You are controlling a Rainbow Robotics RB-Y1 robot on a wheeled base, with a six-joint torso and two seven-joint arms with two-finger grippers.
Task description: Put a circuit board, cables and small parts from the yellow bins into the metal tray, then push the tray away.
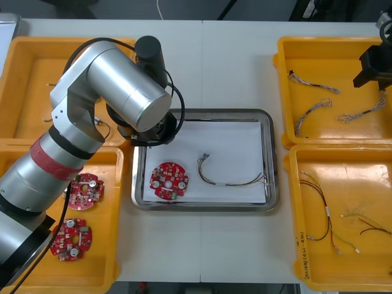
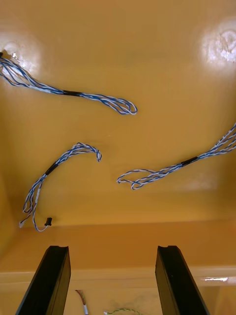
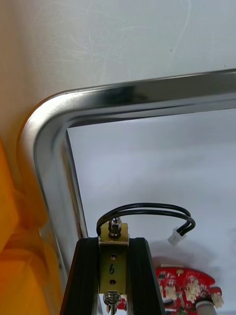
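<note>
Front view: light table [image 1: 233,55] | left end effector [image 3: 113,242] clamps small metal part [image 3: 112,268] over tray [image 3: 147,91] | right end effector [image 2: 112,256] released

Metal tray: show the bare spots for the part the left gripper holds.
Free: tray floor between the far rim and the cable, also under the left gripper holding the part. Crowded: near side, circuit board and cable. Right gripper open over a cable bin.

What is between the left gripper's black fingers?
A small metal part with a black cable, seen in the left wrist view, over the metal tray. The right gripper hangs open over a yellow bin.
</note>
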